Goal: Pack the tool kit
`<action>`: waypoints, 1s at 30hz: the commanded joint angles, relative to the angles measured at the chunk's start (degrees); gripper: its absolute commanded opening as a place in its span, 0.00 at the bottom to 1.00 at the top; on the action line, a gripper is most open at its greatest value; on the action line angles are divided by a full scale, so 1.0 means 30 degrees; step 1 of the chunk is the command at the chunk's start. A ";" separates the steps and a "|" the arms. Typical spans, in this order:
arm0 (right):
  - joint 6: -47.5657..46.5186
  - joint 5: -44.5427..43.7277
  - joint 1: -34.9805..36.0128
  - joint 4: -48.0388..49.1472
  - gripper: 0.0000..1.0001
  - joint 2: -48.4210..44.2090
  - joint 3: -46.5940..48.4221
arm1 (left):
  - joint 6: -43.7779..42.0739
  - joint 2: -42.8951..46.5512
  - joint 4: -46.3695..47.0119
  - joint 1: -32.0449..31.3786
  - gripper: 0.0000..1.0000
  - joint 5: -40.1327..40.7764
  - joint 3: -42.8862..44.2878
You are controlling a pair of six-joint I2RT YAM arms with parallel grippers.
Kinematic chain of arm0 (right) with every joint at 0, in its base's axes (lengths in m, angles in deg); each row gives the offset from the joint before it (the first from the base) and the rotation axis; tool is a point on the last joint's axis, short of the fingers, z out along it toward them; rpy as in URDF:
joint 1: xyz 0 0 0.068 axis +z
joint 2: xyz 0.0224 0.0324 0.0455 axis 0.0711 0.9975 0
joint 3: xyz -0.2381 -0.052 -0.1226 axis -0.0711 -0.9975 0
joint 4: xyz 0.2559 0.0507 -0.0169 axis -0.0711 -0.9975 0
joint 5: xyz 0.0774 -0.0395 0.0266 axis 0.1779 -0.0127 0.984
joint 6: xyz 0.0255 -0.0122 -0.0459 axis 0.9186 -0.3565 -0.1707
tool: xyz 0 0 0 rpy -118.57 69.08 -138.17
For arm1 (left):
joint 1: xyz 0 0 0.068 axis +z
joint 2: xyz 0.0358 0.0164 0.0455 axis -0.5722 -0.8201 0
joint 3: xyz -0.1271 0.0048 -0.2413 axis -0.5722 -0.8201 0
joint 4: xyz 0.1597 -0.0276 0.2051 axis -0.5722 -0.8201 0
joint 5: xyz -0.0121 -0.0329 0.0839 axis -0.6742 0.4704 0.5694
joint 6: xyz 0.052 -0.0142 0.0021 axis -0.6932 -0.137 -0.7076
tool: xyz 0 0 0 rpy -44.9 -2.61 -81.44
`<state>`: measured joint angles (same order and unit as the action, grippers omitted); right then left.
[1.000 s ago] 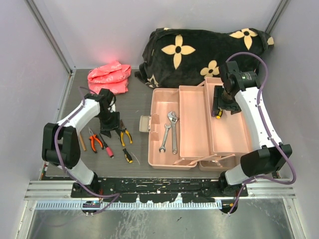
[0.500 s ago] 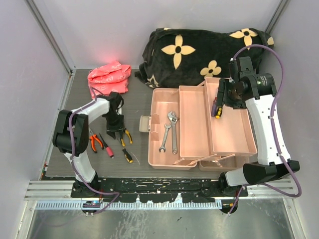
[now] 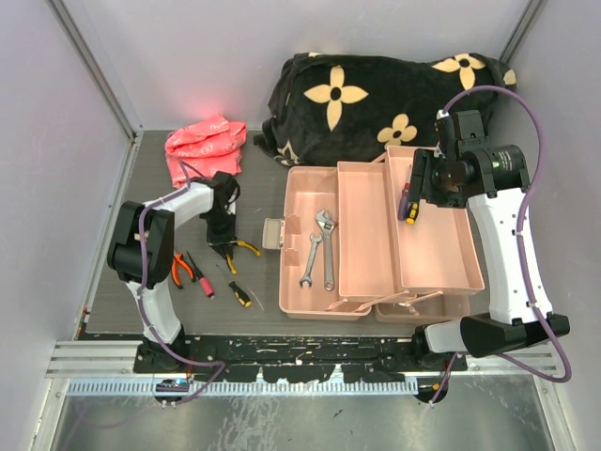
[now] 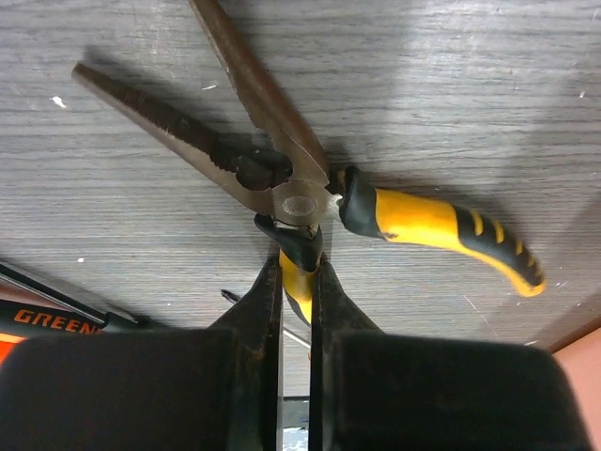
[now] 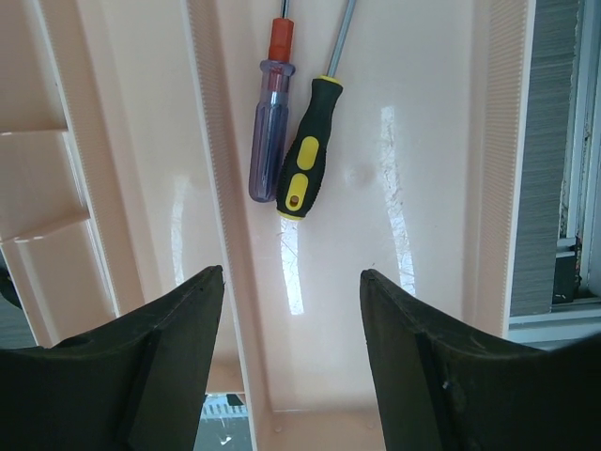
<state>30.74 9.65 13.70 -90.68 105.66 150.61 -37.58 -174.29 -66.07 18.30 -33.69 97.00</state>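
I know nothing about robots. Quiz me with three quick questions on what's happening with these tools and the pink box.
1. True or false: the left claw is shut on one handle of the pliers.
2. How many wrenches lie in the toolbox? A) one B) two C) four
3. Fill in the blank: the right claw hangs open above two ______ lying in a tray of the toolbox.

Key
1. True
2. B
3. screwdrivers
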 commanded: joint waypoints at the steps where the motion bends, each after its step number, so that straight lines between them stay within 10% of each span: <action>1: 0.0118 0.0269 -0.0045 0.0870 0.65 -0.0509 0.0086 | -0.0246 0.0499 0.0947 -0.0042 0.00 -0.0035 0.0505; 20: 0.0673 0.0503 -0.0053 0.1797 0.66 -0.1257 -0.0539 | -0.3774 0.0163 -0.3181 -0.3076 0.00 -0.1067 1.9004; 30: 0.0783 0.0418 -0.0055 0.1534 0.65 -0.1719 -0.0519 | -0.3880 -0.1228 -0.2959 -0.8316 0.00 -0.0582 2.0127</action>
<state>32.41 10.79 13.70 -87.80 102.62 148.75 -49.14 -177.55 -75.88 -2.35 -35.39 156.71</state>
